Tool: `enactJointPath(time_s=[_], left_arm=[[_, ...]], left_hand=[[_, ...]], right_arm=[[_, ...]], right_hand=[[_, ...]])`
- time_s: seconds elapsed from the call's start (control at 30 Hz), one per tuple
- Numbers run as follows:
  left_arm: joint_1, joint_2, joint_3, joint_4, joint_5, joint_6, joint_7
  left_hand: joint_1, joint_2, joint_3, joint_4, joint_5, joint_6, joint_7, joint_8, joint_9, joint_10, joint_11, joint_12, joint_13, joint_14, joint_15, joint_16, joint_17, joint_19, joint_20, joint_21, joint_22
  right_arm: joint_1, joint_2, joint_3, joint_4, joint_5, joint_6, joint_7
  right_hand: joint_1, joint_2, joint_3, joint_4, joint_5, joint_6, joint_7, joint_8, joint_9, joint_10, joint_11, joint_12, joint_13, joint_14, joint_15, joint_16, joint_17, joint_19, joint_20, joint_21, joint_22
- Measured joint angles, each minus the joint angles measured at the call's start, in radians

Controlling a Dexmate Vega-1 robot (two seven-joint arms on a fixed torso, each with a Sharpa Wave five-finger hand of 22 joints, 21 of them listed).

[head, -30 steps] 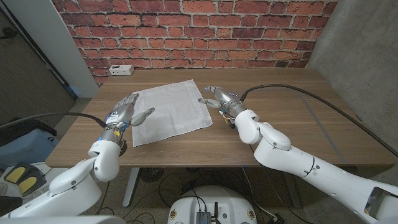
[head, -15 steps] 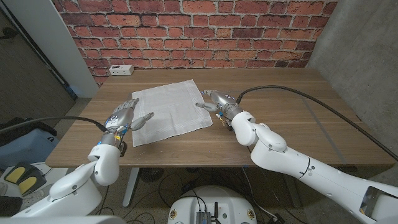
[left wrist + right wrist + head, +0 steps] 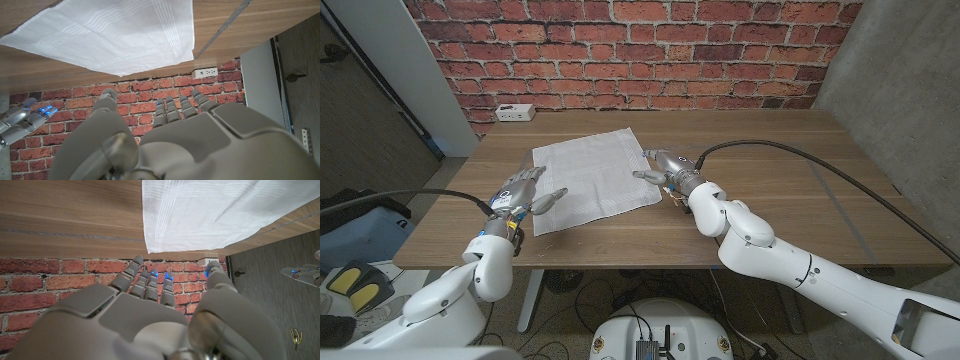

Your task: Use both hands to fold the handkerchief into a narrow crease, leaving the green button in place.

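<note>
A white handkerchief (image 3: 590, 178) lies spread flat on the wooden table (image 3: 770, 200), its surface plain white with faint woven stripes near the edges. My left hand (image 3: 525, 190) hovers at the cloth's near left corner with its fingers apart and its thumb reaching over the cloth edge, holding nothing. At the cloth's right edge, my right hand (image 3: 663, 168) has its fingers spread and is also empty. In the left wrist view the handkerchief (image 3: 115, 35) lies beyond my left hand (image 3: 165, 140). The right wrist view shows the handkerchief (image 3: 220, 210) past my right hand (image 3: 145, 315).
A white power socket box (image 3: 515, 112) sits at the table's far left corner by the brick wall. A black cable (image 3: 800, 150) runs from my right arm across the table's right half. The table's near edge is close behind both hands.
Both hands have drawn back slightly toward the table's near edge, the left one lowering beside the cloth corner. The handkerchief has not moved.
</note>
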Motion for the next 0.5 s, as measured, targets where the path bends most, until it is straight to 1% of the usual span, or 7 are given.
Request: enactJointPath(time_s=[0.03, 0.13, 0.2, 0.33, 0.4, 0.47, 0.5], left_arm=[[-0.003, 0.003, 0.005, -0.001, 0.002, 0.008, -0.002], [-0.010, 0.010, 0.016, -0.002, 0.002, 0.008, -0.002], [-0.016, 0.018, 0.026, -0.005, 0.007, 0.035, -0.011], [-0.026, 0.029, 0.038, -0.008, 0.009, 0.051, -0.016], [-0.034, 0.039, 0.052, -0.012, 0.010, 0.069, -0.022], [-0.041, 0.046, 0.061, -0.015, 0.011, 0.080, -0.025], [-0.045, 0.051, 0.066, -0.017, 0.011, 0.080, -0.025]], left_hand=[[0.000, 0.000, 0.000, 0.000, 0.000, 0.004, -0.004, 0.000, 0.000, 0.000, 0.000, 0.000, 0.000, 0.003, 0.003, 0.000, 0.000, 0.003, 0.003, 0.000, 0.000], [0.005, -0.005, 0.000, 0.000, 0.000, 0.006, -0.005, 0.000, 0.000, 0.005, -0.005, 0.000, 0.000, 0.009, -0.002, 0.000, 0.000, 0.003, 0.003, 0.000, 0.000], [0.007, -0.007, 0.000, 0.000, 0.000, 0.006, -0.005, 0.000, 0.000, 0.009, -0.009, 0.000, 0.000, 0.009, -0.002, 0.000, 0.000, 0.003, 0.003, 0.000, 0.000], [0.015, -0.015, 0.000, -0.008, 0.000, 0.006, -0.005, 0.000, 0.003, 0.014, -0.014, 0.000, 0.000, 0.018, -0.001, 0.000, 0.000, 0.003, 0.003, -0.004, 0.000], [0.021, -0.011, 0.000, -0.008, 0.000, 0.009, -0.001, 0.000, 0.005, 0.023, -0.013, 0.000, 0.000, 0.019, -0.002, 0.000, 0.000, 0.003, 0.003, -0.008, 0.000], [0.026, -0.016, 0.001, -0.015, 0.000, 0.015, -0.004, 0.000, 0.005, 0.034, -0.012, 0.002, 0.000, 0.024, -0.006, 0.000, 0.000, 0.003, 0.003, -0.008, 0.000], [0.031, -0.012, 0.000, -0.016, 0.000, 0.025, -0.004, 0.000, 0.005, 0.043, -0.014, 0.006, 0.000, 0.032, -0.004, 0.000, 0.000, 0.002, 0.002, -0.008, 0.000]], right_arm=[[0.001, 0.002, -0.003, 0.002, -0.004, -0.003, 0.002], [0.001, 0.002, -0.003, 0.002, -0.013, -0.010, 0.007], [0.003, 0.007, -0.015, 0.006, -0.021, -0.017, 0.012], [0.004, 0.009, -0.022, 0.008, -0.037, -0.027, 0.021], [0.007, 0.012, -0.029, 0.010, -0.045, -0.032, 0.025], [0.008, 0.013, -0.034, 0.011, -0.053, -0.037, 0.030], [0.008, 0.013, -0.034, 0.011, -0.059, -0.041, 0.033]], right_hand=[[0.004, 0.004, 0.002, -0.002, 0.000, 0.000, 0.000, 0.000, 0.000, 0.000, 0.000, 0.000, 0.000, 0.000, 0.000, 0.000, 0.000, 0.000, 0.000, 0.000, 0.000], [0.009, -0.001, 0.004, -0.004, 0.000, 0.000, 0.000, 0.000, 0.000, 0.000, 0.000, 0.000, 0.000, 0.000, 0.000, 0.000, 0.000, 0.000, 0.000, 0.000, 0.000], [0.020, -0.004, 0.004, -0.004, 0.000, 0.004, -0.004, 0.000, 0.000, 0.000, 0.000, 0.000, 0.000, 0.000, 0.000, 0.000, 0.000, 0.000, 0.000, -0.002, 0.000], [0.029, -0.006, 0.008, -0.008, 0.000, 0.010, -0.010, 0.000, 0.000, 0.005, -0.005, 0.000, 0.000, 0.004, 0.004, 0.000, 0.000, 0.000, 0.000, -0.006, 0.000], [0.039, -0.008, 0.008, -0.008, 0.000, 0.011, -0.011, 0.000, 0.000, 0.005, -0.005, 0.000, 0.000, 0.007, 0.000, 0.000, 0.000, 0.001, -0.001, -0.006, 0.000], [0.046, -0.014, 0.015, -0.008, 0.000, 0.022, -0.014, 0.000, 0.000, 0.008, -0.008, 0.000, 0.000, 0.009, -0.002, 0.000, 0.000, 0.006, -0.006, -0.006, 0.000], [0.056, -0.010, 0.015, -0.008, 0.000, 0.023, -0.013, 0.000, 0.000, 0.010, -0.010, 0.000, 0.000, 0.009, -0.002, 0.000, 0.000, 0.005, -0.005, -0.006, 0.000]])
